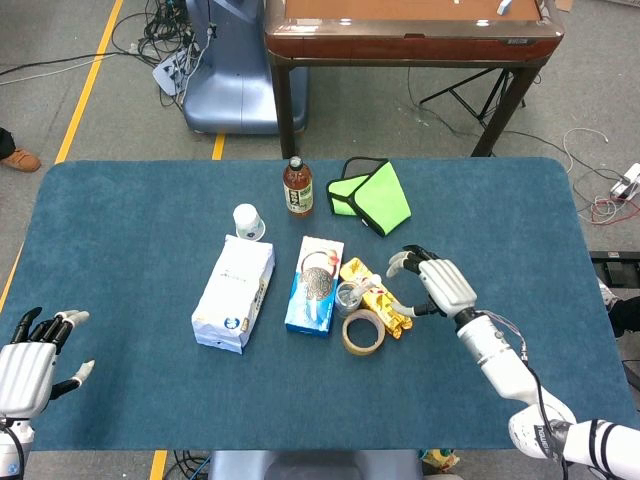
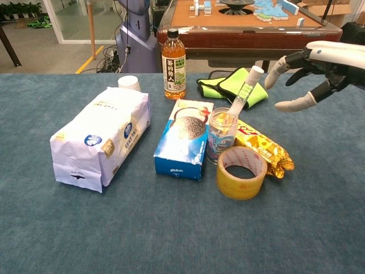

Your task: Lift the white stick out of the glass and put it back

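Note:
A small glass (image 2: pixel 220 136) (image 1: pixel 348 297) stands mid-table between a blue cookie box and a yellow snack pack. The white stick (image 2: pixel 243 93) (image 1: pixel 371 284) leans out of it, tilted toward the right. My right hand (image 1: pixel 437 283) (image 2: pixel 312 70) hovers just right of the stick's top, fingers spread, holding nothing and not touching it. My left hand (image 1: pixel 28 352) hovers open near the table's front left corner, seen only in the head view.
Around the glass lie a blue cookie box (image 2: pixel 183 145), a yellow snack pack (image 2: pixel 261 146) and a tape roll (image 2: pixel 242 172). A white bag (image 2: pixel 102 136), a paper cup (image 2: pixel 129 83), a tea bottle (image 2: pixel 174 57) and a green cloth (image 2: pixel 236 84) sit further off.

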Motion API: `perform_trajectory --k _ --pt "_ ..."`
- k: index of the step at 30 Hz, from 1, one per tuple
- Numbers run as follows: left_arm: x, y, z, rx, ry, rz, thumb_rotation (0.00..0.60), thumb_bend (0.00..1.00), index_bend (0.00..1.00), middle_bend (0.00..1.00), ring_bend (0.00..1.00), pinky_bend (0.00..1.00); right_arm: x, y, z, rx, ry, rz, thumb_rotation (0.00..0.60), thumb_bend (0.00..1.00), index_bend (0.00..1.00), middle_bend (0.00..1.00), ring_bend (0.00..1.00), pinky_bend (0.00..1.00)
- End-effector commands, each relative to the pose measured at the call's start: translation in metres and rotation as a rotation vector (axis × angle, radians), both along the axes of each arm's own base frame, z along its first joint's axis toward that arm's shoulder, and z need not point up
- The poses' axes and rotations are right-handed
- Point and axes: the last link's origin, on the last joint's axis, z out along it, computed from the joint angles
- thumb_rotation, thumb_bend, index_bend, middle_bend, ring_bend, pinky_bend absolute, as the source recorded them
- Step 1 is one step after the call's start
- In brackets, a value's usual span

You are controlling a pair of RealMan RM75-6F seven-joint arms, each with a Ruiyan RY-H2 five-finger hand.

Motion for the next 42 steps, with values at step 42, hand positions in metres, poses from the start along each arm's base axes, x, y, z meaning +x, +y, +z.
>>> perform_trajectory --k 42 --pt "-0.006 -0.004 0.003 0.001 0.009 0.015 0.6 0.24 0.25 0.25 0.3 0.08 0.03 -0.026 -0.048 0.108 -0.016 0.001 0.6 0.35 0.46 0.32 0.15 0.19"
